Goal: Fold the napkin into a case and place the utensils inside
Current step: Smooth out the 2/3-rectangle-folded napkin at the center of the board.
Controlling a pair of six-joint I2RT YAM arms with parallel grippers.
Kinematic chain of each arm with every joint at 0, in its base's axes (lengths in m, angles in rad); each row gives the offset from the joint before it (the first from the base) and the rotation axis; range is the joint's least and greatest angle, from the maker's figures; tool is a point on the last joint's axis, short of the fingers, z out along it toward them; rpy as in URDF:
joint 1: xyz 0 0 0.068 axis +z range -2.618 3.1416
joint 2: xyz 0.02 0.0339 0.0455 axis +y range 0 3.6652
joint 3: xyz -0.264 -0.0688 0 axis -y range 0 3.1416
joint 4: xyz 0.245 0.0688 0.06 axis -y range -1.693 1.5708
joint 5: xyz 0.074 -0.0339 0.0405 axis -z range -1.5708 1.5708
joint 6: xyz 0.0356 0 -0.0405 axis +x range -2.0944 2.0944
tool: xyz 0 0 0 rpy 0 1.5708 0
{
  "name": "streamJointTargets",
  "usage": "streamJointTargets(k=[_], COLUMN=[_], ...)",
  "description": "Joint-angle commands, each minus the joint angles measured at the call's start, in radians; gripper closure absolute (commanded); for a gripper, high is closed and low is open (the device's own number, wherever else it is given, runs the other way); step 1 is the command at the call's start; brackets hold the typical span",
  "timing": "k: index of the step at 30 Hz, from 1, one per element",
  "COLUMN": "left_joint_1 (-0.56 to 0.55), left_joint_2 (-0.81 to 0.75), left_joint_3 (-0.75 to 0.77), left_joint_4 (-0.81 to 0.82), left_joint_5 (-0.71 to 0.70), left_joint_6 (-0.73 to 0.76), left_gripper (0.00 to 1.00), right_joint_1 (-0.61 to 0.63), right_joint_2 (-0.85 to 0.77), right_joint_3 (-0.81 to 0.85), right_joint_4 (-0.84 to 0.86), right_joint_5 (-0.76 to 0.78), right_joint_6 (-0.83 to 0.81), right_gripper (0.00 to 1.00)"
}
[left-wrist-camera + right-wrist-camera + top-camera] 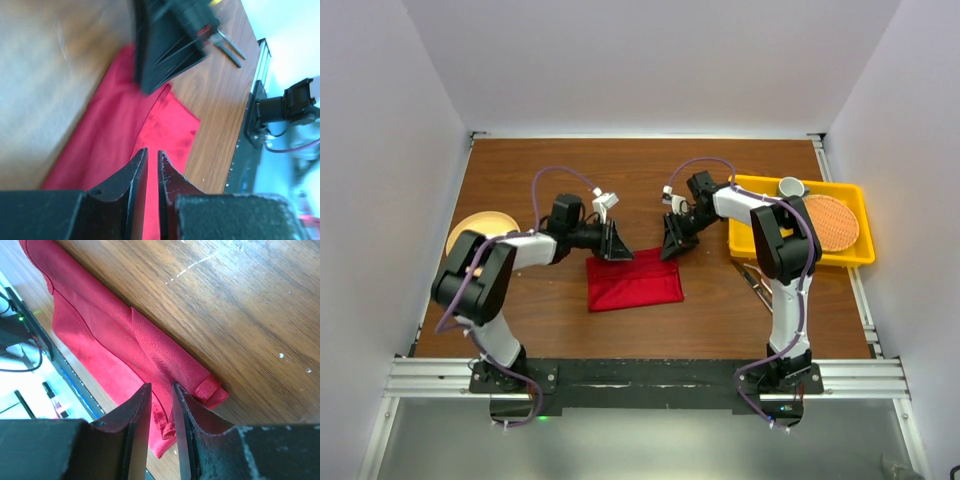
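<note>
A brown wooden bench (550,170) fills a white-walled booth. Just nearer than both hands the napkin (635,282) lies flat, folded to a red rectangle. The utensils (757,280) lie nearer than the right hand (673,240) and off to its right. The left hand (613,243) sits over the middle of the napkin's far edge, fingers a narrow slit apart. The right hand is over the far right corner, also narrow, with a curl of hem in its gap; whether it pinches, I cannot tell. Farther right stands a yellow tray (860,255).

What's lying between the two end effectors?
The napkin, its far edge running under the left end effector to the right end effector; top view.
</note>
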Motion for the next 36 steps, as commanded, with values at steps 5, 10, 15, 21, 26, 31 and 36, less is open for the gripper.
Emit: streamJointTargets(k=[5,10,15,21,26,31,36], left_joint_1=[0.098,0.144,0.132,0.106,0.130,0.172,0.216], left_joint_2=[0.237,0.265,0.098,0.190,0.312,0.360,0.310], left_joint_3=[-0.089,-0.091,-0.059,-0.031,-0.080,-0.114,-0.100], left_joint_4=[0.231,0.211,0.315,0.530,0.642,0.548,0.546], left_joint_5=[0.035,0.092,0.185,0.149,0.121,0.120,0.121], left_joint_6=[-0.229,-0.220,-0.314,-0.522,-0.585,-0.518,-0.483], left_gripper=[0.77,0.59,0.29,0.22,0.23,0.26,0.26], right_joint_1=[0.005,0.004,0.007,0.005,0.004,0.005,0.007], right_joint_2=[0.044,0.055,0.048,0.049,0.055,0.057,0.044], right_joint_3=[-0.064,-0.069,-0.066,-0.066,-0.054,-0.052,-0.061], right_joint_4=[0.101,0.106,0.115,0.113,0.100,0.092,0.099], right_joint_5=[0.148,0.150,0.134,0.133,0.139,0.140,0.144], right_joint_6=[-0.040,-0.048,-0.042,-0.046,-0.063,-0.063,-0.097], right_gripper=[0.71,0.72,0.72,0.72,0.72,0.72,0.72])
